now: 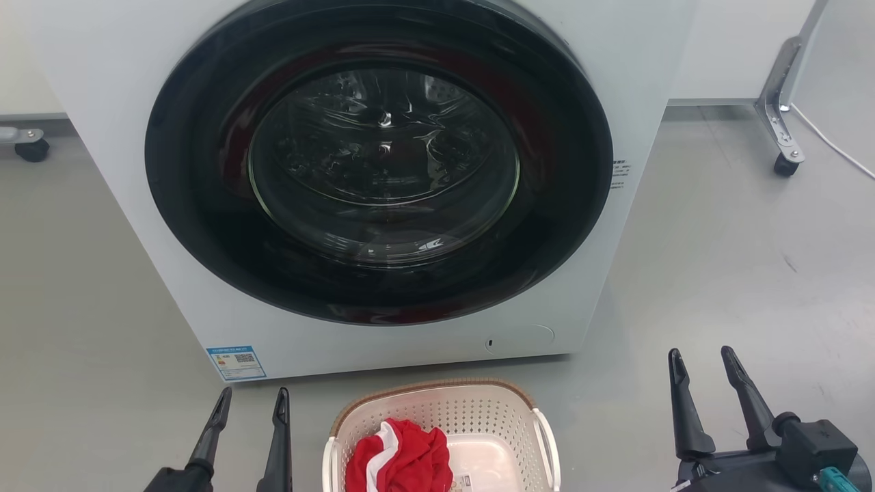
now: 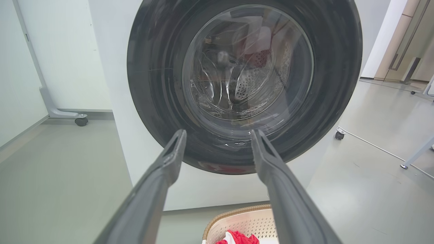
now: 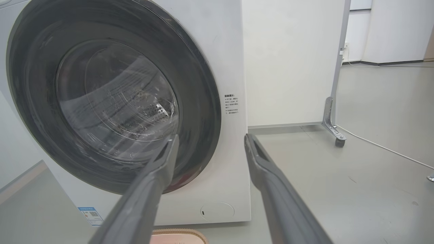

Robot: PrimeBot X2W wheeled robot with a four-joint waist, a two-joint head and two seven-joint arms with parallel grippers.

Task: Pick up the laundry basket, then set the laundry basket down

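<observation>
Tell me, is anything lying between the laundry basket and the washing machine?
Nothing: in the head view a narrow strip of bare grey floor separates the laundry basket from the washing machine.

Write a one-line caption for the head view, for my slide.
Laundry basket holding a red cloth sits before a closed washing machine, between open left gripper and open right gripper.

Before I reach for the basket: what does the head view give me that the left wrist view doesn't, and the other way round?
Head view adds: the right gripper, open, right of the laundry basket; the basket's white loop handles; the blue sticker low on the washing machine.
Left wrist view adds: the perforated drum wall behind the glass, and tan doors far right.
Shared: the shut washing machine door, the red-and-white cloth in the basket, the open left gripper.
</observation>
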